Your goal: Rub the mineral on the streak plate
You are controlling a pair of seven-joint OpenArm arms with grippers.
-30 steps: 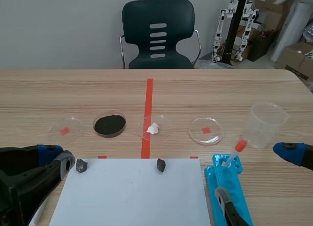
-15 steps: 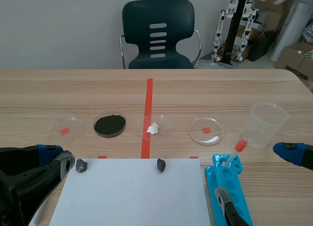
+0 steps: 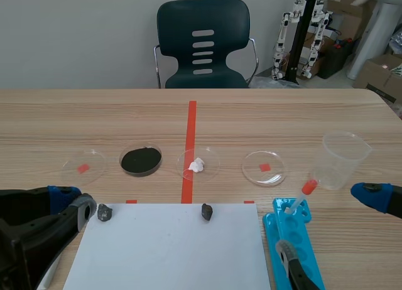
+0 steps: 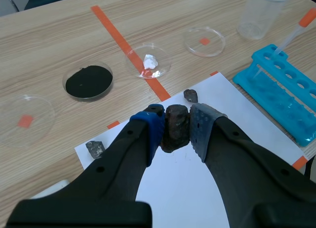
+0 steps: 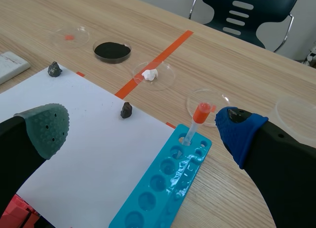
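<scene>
1. Presently the left pincer (image 4: pixel 176 123), at the scene view's lower left, is clenched on a dark brown mineral (image 4: pixel 175 134) and hangs over the white sheet (image 3: pixel 169 252). Only the pad tips pinch the stone, so a hard rub could twist it loose.
2. A white slab (image 5: pixel 12 65) lies just beside the sheet's left edge, on the desk (image 3: pixel 50 120). I cannot tell whether the slab or the sheet is the streak plate. Rubbing the wrong surface would give no proper streak, and an unheld slab may slide.
3. A grey stone (image 3: pixel 104 212) at lower left and a dark stone (image 3: pixel 206 211) at lower centre sit by the sheet's far edge. A wide stroke could knock either away.
4. At mid-frame, a dish of black powder (image 3: pixel 141 160) stands beyond the sheet, so an overshoot forward might spill it.
5. At lower right, a dropper (image 3: pixel 301 197) leans in the blue tray (image 3: pixel 270 224). The right pincer (image 5: pixel 143 132) is released and empty. If it drops to steady the sheet, it could clip the dropper.
</scene>
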